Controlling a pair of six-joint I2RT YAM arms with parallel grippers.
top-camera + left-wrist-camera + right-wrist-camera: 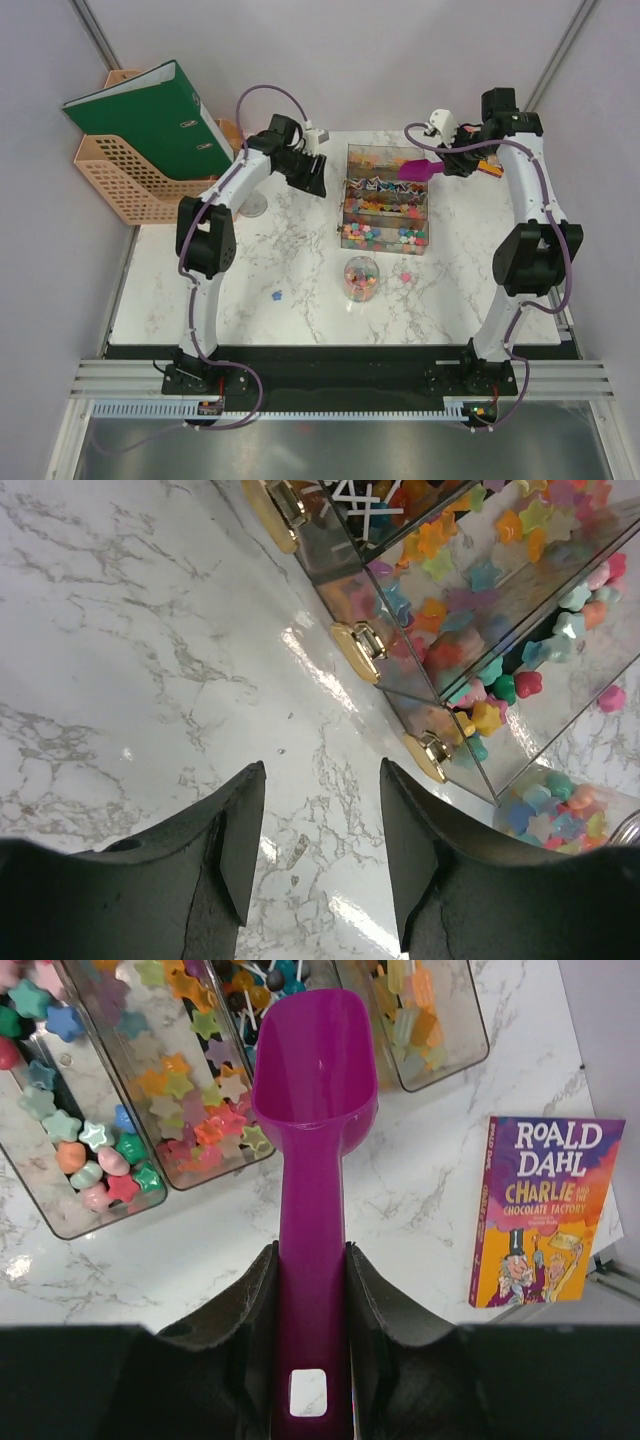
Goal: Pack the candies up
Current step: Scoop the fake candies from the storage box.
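The candies [385, 232] are small multicoloured stars and sweets filling four clear trays [352, 196] in the middle of the table. More candies [361, 276] fill a small clear round jar in front of the trays. A pink candy [405, 276] and a blue one [277, 295] lie loose on the marble. My right gripper [311, 1250] is shut on the handle of an empty purple scoop [315, 1070], whose bowl hangs over the trays' right ends [180, 1160]. My left gripper [322, 770] stands open over bare marble just left of the trays [400, 670], with nothing between its fingers.
A green binder [150, 115] leans in an orange rack [120, 180] at the back left. A Roald Dahl book [545, 1210] lies on the table's right edge by my right gripper. A clear round thing [256, 207] sits partly under the left arm. Grey walls enclose the table.
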